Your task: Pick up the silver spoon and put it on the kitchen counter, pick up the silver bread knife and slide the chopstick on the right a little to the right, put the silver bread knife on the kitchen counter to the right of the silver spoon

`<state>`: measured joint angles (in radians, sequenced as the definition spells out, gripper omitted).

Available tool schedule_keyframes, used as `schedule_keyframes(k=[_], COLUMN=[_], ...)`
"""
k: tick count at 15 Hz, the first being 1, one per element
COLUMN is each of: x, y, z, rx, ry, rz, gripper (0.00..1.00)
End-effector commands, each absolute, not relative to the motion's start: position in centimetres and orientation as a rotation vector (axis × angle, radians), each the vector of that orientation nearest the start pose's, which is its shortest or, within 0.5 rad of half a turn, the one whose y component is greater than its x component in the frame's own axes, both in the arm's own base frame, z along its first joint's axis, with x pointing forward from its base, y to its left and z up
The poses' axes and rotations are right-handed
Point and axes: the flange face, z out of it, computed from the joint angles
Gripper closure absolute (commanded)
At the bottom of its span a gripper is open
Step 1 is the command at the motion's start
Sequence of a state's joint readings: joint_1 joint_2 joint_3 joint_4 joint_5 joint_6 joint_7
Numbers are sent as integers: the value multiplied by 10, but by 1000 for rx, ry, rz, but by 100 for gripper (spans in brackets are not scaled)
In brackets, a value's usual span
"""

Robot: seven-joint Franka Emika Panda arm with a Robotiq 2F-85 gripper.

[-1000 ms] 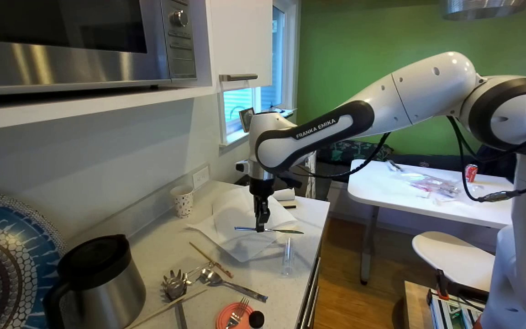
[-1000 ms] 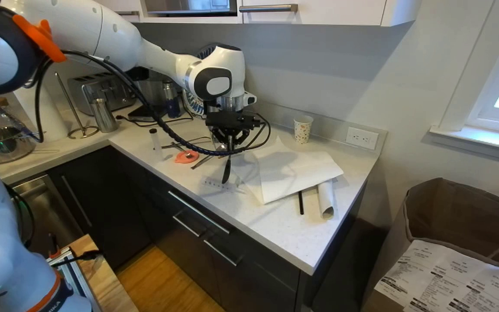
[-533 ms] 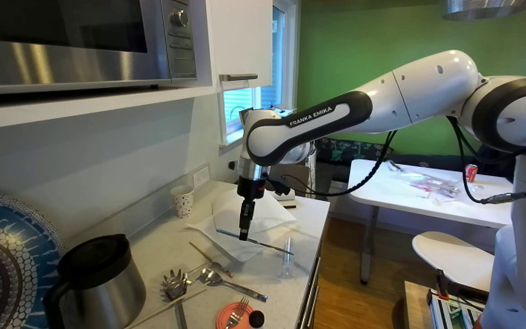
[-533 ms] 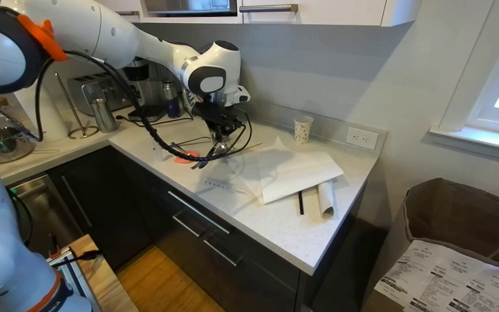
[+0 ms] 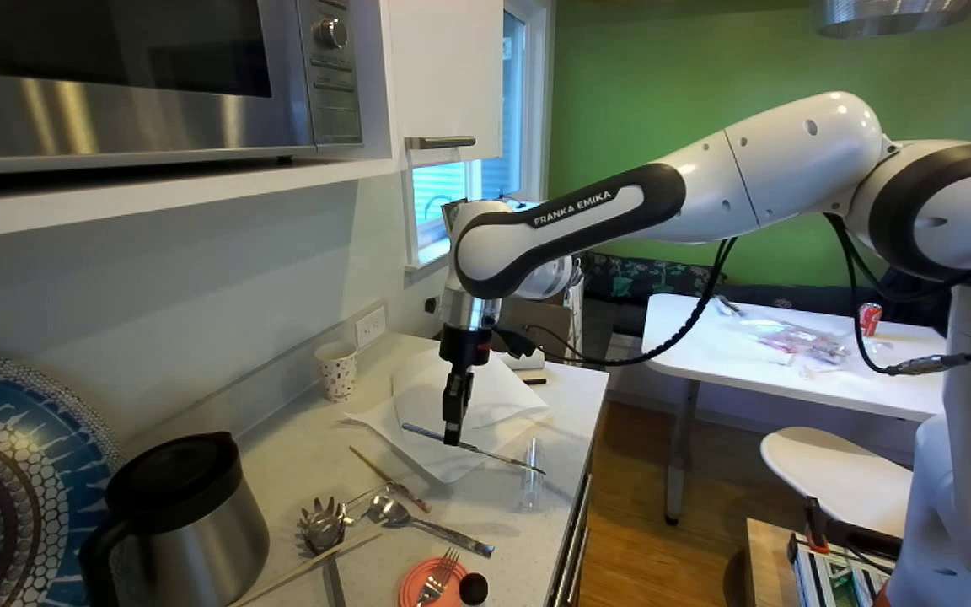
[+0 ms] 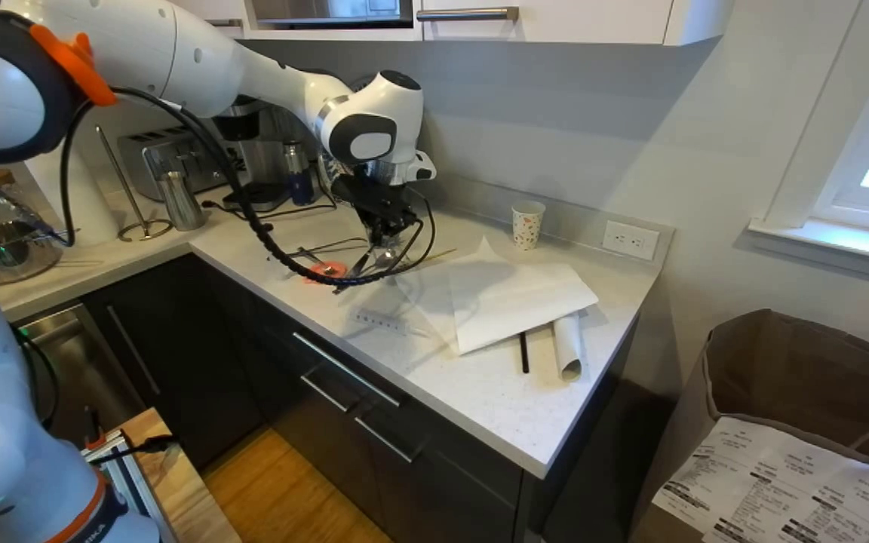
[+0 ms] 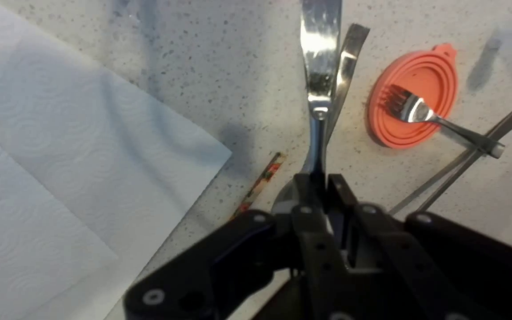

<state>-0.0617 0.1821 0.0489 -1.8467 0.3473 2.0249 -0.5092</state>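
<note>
My gripper [image 5: 452, 440] is shut on the silver bread knife [image 5: 502, 459] and holds it above the kitchen counter [image 5: 485, 506]. The knife is tilted, its free end toward the counter's front edge. In the wrist view its shiny metal [image 7: 322, 49] extends ahead of the fingertips [image 7: 319, 182]. The silver spoon [image 5: 452, 534] lies on the counter; in the wrist view its handle [image 7: 348, 58] shows beside the knife and its bowl is partly hidden by the fingers. A chopstick [image 5: 372, 464] lies beyond the spoon, its floral end [image 7: 260, 184] in the wrist view. Another chopstick [image 5: 359, 546] lies nearer the carafe.
White paper sheets [image 6: 525, 294] lie beside the gripper. A clear plastic piece [image 5: 531, 476] lies by the front edge. A spaghetti server [image 5: 321, 524], a coral lid [image 5: 408, 583] with a fork on it, and a black-capped bottle [image 5: 474, 588] are close by. A steel carafe [image 5: 199, 531] and paper cup [image 5: 337, 373] stand near the wall.
Over the last second my gripper has moved from above the paper toward the utensils and tilted, turning the knife so its free end dips toward the front. It barely moves in the last half second.
</note>
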Motion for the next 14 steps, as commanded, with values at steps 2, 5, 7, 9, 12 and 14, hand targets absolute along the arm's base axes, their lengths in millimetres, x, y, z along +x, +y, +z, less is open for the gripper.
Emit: schedule_keyframes(k=[2,5,7,9,12,14], x=[621,634,645,654,662,667], y=[21,25,28,31,36,37], z=[422,405,393,379,361,354], rx=[-2721,-2718,-2736,-2732,-2700,-2696], ry=[-269,-126,-64,-17,-20,5], rz=[51,115,110,147,203,229], gripper=[97,97,97,97,97,97])
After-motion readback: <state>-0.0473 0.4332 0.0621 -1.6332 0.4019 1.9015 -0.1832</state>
